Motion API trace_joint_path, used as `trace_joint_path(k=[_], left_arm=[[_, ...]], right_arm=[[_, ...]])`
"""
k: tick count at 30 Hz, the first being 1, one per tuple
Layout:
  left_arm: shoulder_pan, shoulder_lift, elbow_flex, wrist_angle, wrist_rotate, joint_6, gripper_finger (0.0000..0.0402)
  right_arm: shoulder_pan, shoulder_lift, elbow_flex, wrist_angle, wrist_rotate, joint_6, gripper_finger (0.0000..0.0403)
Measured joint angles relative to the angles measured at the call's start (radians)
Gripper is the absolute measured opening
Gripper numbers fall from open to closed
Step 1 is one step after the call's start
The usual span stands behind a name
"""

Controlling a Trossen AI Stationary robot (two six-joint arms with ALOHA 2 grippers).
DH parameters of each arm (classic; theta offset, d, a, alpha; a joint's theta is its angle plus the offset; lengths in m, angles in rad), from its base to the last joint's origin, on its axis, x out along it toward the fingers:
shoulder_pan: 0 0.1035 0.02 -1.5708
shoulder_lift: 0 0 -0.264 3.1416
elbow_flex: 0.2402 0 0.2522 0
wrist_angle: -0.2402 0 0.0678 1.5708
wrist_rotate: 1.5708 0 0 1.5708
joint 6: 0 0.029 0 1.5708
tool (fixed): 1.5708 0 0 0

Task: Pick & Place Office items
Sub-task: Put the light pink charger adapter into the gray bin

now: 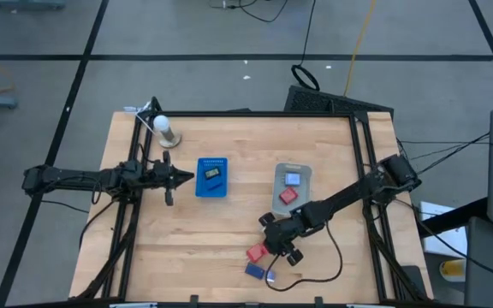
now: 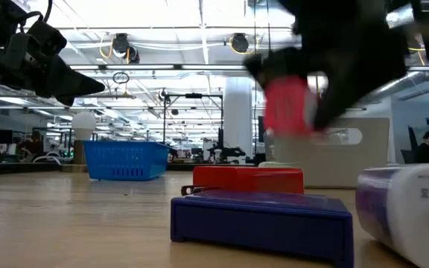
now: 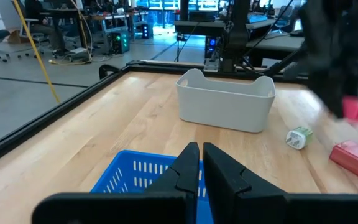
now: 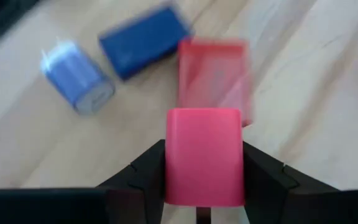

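Red block [image 1: 288, 195] in grey bin [image 1: 302, 170]

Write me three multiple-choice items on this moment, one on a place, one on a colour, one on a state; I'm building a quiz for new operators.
1. Where is the left hand?
A. Beside the blue basket
B. Over the grey bin
C. At the table's near edge

2. What colour is the block between the right hand's fingers?
A. Green
B. Pink-red
C. Dark blue

3. How do the left hand's fingers stand?
A. Wide apart
B. Shut on a block
C. Shut, holding nothing

Answers:
1 A: the high view shows it just left of the basket.
2 B: the right wrist view shows it.
3 C: the left wrist view shows the fingers together, empty.
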State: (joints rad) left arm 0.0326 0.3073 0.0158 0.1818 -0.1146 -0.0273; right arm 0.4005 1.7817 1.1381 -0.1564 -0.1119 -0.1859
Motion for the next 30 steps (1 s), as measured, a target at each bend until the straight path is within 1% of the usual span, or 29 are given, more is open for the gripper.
trace_joint_path(k=[4, 6, 8, 11, 14, 16, 21, 25, 30], left_arm=[[0.0, 0.0, 0.0, 0.0, 0.0, 0.0, 0.0026], [0.0, 0.0, 0.0, 0.0, 0.0, -0.001, 0.0026], [0.0, 0.0, 0.0, 0.0, 0.0, -0.001, 0.0026], [0.0, 0.0, 0.0, -0.001, 0.0, 0.0, 0.0026], [0.0, 0.0, 0.0, -0.004, 0.0, 0.002, 0.0026], [0.0, 0.0, 0.0, -0.006, 0.0, 0.001, 0.0026], [0.0, 0.0, 0.0, -0.006, 0.0, 0.0, 0.0026], [0.0, 0.0, 0.0, -0.006, -0.004, 0.002, 0.0026], [0.0, 0.0, 0.0, -0.006, -0.017, -0.002, 0.0026]], right_arm=[[0.002, -0.154, -0.024, 0.015, 0.029, 0.015, 0.0148], [-0.002, -0.256, -0.057, 0.036, 0.045, 0.026, 0.0148], [-0.013, -0.372, -0.105, 0.074, 0.088, 0.047, 0.0148], [-0.043, -0.558, -0.205, 0.169, 0.141, 0.085, 0.0148], [-0.088, -0.747, -0.323, 0.227, 0.15, 0.116, 0.0148], [-0.115, -0.867, -0.415, 0.273, 0.176, 0.134, 0.0148], [-0.174, -1.148, -0.614, 0.308, 0.195, 0.148, 0.0148], [-0.207, -1.332, -0.742, 0.309, 0.195, 0.155, 0.0148], [-0.251, -1.507, -0.856, 0.309, 0.194, 0.188, 0.0148]])
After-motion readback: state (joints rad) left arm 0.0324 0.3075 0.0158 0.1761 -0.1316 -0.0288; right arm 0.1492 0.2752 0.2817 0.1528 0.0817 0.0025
